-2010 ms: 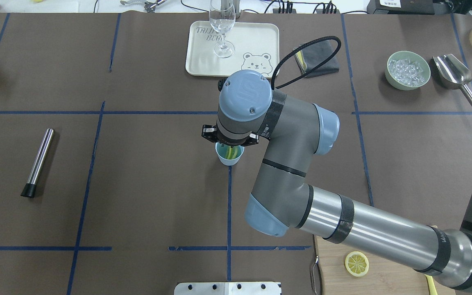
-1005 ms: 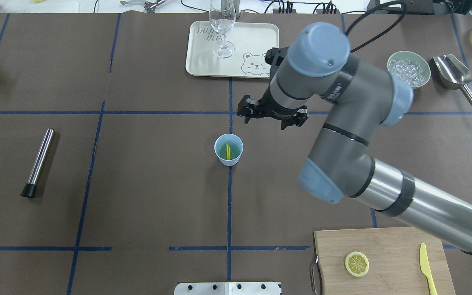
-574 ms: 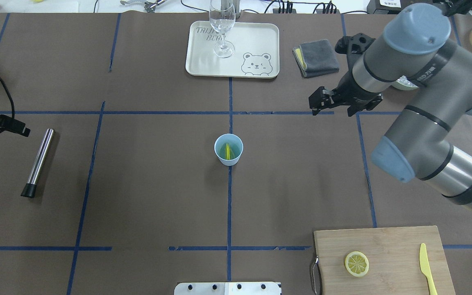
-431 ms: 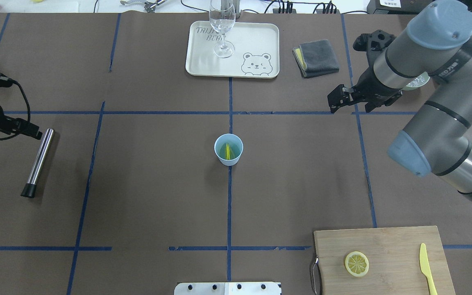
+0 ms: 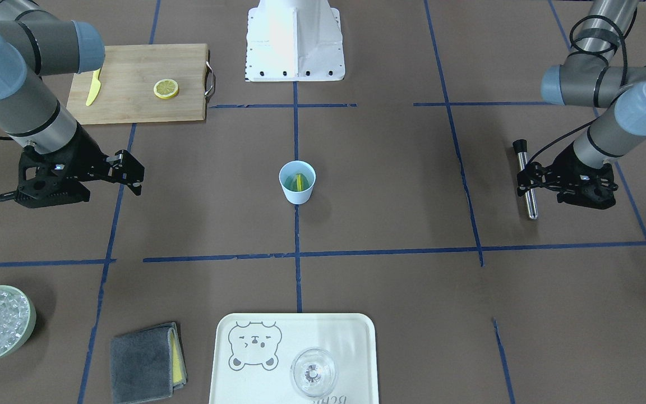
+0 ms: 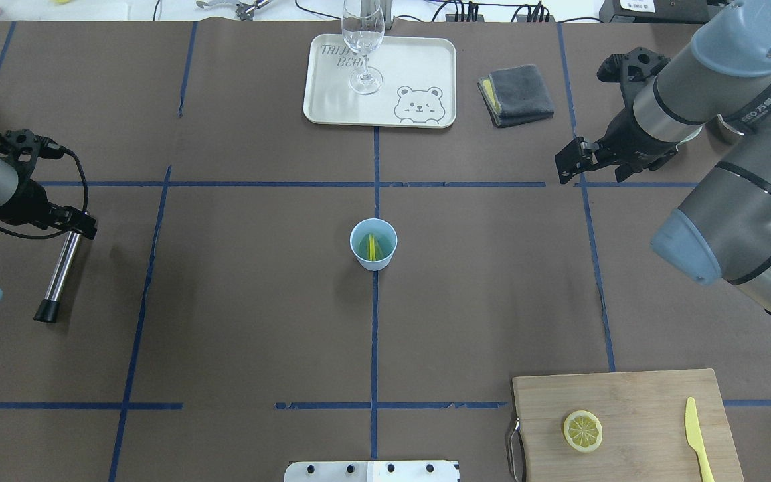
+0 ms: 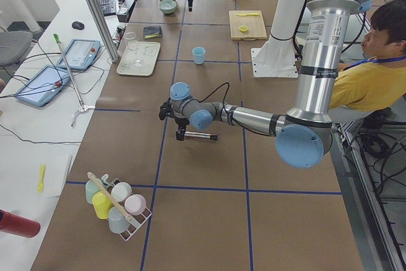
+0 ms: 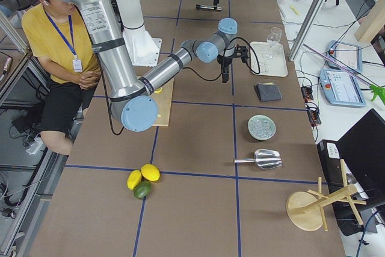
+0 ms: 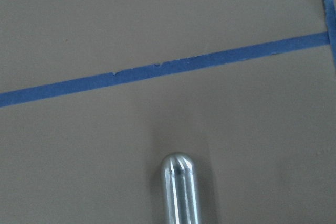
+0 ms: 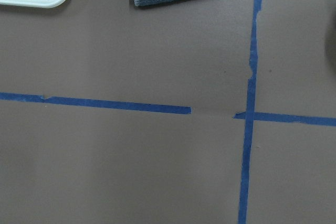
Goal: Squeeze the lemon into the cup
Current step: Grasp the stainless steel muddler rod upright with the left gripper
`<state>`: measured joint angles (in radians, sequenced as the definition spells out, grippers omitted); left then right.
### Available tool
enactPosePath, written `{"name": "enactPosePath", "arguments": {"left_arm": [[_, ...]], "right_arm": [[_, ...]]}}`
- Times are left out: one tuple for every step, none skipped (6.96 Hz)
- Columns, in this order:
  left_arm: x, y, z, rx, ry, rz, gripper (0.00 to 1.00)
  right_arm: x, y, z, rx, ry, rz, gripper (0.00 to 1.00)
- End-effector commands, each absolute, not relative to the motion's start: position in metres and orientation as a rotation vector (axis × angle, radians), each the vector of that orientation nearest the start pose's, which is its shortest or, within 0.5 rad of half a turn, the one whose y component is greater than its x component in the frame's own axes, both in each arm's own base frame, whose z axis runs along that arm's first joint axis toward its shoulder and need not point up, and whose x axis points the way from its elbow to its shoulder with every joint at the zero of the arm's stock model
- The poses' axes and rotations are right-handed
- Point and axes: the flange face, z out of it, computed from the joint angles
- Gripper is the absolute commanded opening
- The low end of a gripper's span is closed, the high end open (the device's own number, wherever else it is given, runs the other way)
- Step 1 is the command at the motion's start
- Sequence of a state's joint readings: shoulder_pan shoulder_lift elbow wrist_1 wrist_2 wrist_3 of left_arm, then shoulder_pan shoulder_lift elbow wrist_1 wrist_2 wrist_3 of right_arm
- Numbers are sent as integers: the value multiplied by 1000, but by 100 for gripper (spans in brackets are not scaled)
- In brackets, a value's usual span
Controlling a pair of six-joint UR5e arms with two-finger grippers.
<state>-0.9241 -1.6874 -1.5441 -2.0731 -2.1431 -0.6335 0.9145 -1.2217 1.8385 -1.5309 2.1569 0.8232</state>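
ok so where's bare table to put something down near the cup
Bare all round the cup: between it and the tray, and toward the cutting board. Crowded where the left claw meets the steel rod.

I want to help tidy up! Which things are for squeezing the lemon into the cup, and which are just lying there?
For the job: cup; lemon inside it.

Lying about: second lemon, knife, board, tray, glass, cloth, ice bowl, rod (though the left gripper is at it).
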Motion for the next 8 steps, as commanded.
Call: {"name": "enactPosePath", "arguments": {"left_arm": [[286, -501, 572, 132, 757, 184, 70], [286, -501, 570, 131, 761, 186, 56], [287, -501, 567, 129, 766, 188, 16], [287, -501, 563, 134, 771, 189, 0], [285, -500, 549, 152, 784, 194, 0], [284, -499, 531, 184, 804, 204, 0], [282, -496, 505, 224, 832, 218, 0], [278, -491, 465, 287, 872, 237, 0]], "right_arm": [[-301, -518, 341, 88, -845, -37, 100], [-301, -519, 340, 89, -846, -37, 100], [-301, -518, 340, 88, -847, -38, 100], [-301, -517, 339, 87, -852, -40, 100], [-301, -517, 338, 83, -856, -42, 100], [-301, -517, 338, 83, -856, -42, 100], [-301, -517, 337, 84, -857, -43, 100], [-301, -517, 335, 81, -865, -46, 100]]}}
